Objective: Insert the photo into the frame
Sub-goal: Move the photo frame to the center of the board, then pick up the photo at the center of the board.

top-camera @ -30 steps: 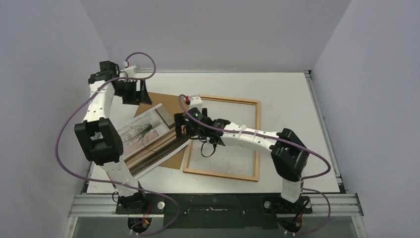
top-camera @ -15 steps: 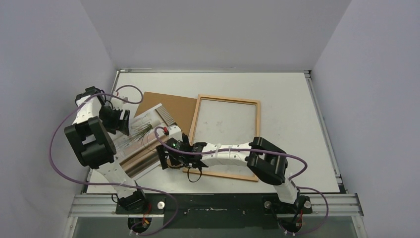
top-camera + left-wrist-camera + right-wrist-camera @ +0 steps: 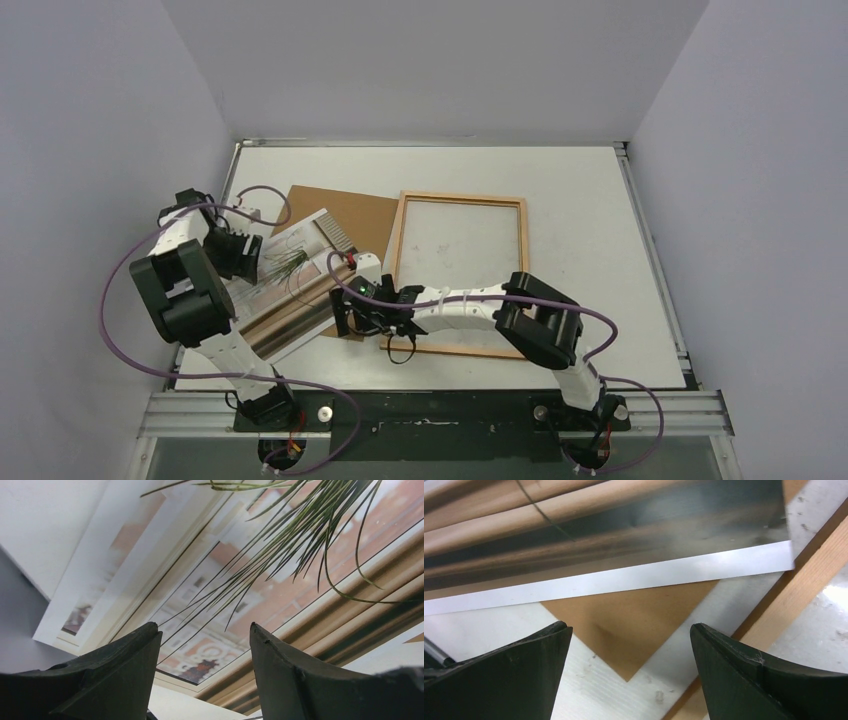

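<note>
Well, the photo lay face up at the left of the bench, partly over a brown backing sheet, the frame just right of it, left jaws open above its left edge, right jaws open by its near corner.

The photo shows beige-brown bands with green leaves; the frame is light tan.
</note>
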Robot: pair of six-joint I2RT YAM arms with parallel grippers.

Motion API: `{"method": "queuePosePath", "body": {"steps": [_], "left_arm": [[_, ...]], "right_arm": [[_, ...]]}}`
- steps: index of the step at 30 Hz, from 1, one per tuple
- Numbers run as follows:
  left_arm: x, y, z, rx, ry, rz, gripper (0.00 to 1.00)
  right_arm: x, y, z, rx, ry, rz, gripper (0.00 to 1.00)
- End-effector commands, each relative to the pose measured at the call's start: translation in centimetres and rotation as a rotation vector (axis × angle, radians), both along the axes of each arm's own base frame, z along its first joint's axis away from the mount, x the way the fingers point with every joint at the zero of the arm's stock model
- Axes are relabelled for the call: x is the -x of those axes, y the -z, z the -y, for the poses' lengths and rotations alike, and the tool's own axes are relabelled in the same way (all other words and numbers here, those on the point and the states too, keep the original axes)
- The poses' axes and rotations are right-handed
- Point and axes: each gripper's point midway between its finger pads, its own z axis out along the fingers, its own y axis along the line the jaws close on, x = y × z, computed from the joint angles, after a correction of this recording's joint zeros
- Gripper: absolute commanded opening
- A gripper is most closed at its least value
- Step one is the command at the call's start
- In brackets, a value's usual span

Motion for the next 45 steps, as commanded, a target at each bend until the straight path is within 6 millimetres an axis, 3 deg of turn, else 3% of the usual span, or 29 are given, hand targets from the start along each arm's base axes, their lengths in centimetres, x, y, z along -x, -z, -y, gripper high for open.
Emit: {"method": "queuePosePath", "body": {"steps": [1,7,13,18,29,33,41,45], "left_arm": [[-0.9,-0.3,-0.2,-0.018,0.018,0.075,0.62],[-0.2,0.8,1.0,0.003,0.033,0.063,0.61],[0.4,1.7,2.2,0.022,0.045,0.048,0.60],[0.6,2.0,2.7,0.032,0.051,0.046,0.59],[0.8,2.1,2.8,0.038,0.055,0.042,0.57],[0.8,1.9,2.9,0.038,0.055,0.044,0.57],[0.7,1.6,3.0,0.044,0.058,0.046,0.57],[0.7,1.5,2.9,0.042,0.058,0.047,0.56]], "right_arm": [[-2.3,0.0,2.9,0.031,0.088,0.013,0.94],[-4.2,-1.1,5.0,0.015,0.138,0.019,0.95],[-6.3,-2.0,4.8,-0.019,0.174,0.017,0.98],[-7.4,-1.4,4.7,-0.048,0.210,-0.015,0.99],[-7.5,-0.4,2.1,-0.197,0.205,-0.140,0.98],[-7.9,0.1,2.6,-0.204,0.234,-0.165,0.97],[-8.3,-0.8,1.9,-0.323,0.241,-0.205,0.94],[-8.5,-2.3,1.5,-0.385,0.231,-0.190,0.93]]}}
